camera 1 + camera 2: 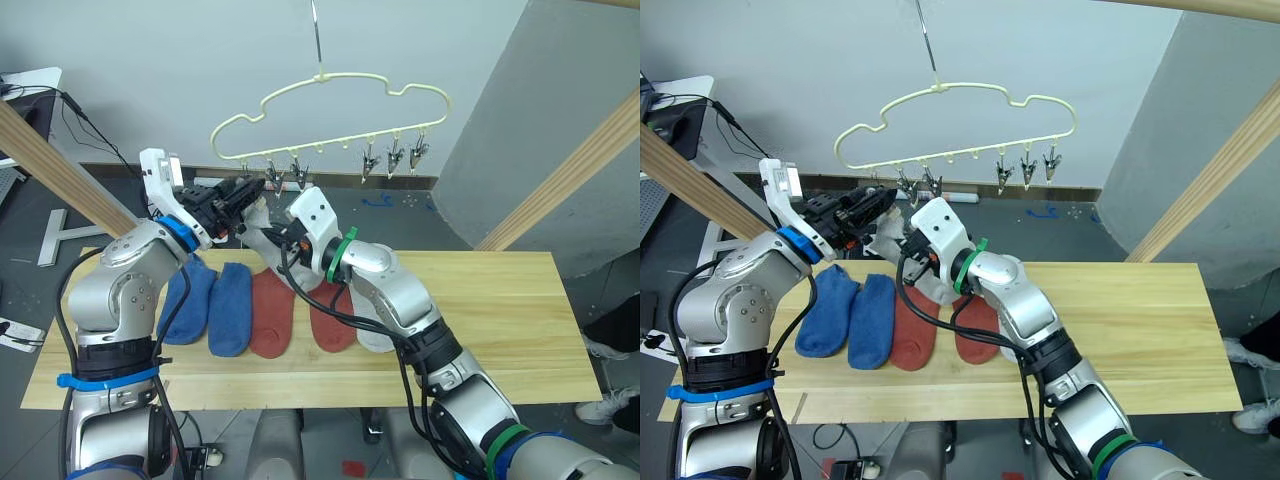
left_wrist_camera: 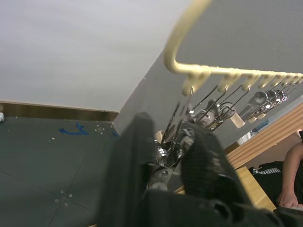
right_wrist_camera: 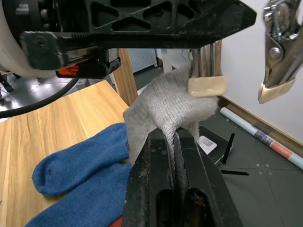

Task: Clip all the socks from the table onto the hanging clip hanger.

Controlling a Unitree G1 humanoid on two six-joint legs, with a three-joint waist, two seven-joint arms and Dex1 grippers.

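Observation:
The cream wire clip hanger [image 1: 322, 76] hangs above the far edge of the table [image 1: 500, 310]. My left gripper [image 1: 255, 188] is raised to the hanger's left clips and is partly open around one metal clip [image 2: 170, 146]. My right gripper [image 3: 173, 135] is shut on a light grey sock [image 3: 165, 109], held up just under that clip. The cream tip of a clip [image 3: 207, 85] touches the sock's top edge. On the table lie two blue socks [image 1: 190, 300] [image 1: 232, 305], two rust-red socks [image 1: 272, 315] [image 1: 332, 320] and another light grey sock [image 1: 375, 335], partly behind my right arm.
Thick wooden poles [image 1: 60, 165] [image 1: 570, 170] slant up on both sides of the table. Three free clips [image 1: 395, 155] hang at the hanger's right end. A person's arm [image 2: 289, 184] and a shoe [image 1: 610, 405] are off to the right. The table's right third is bare.

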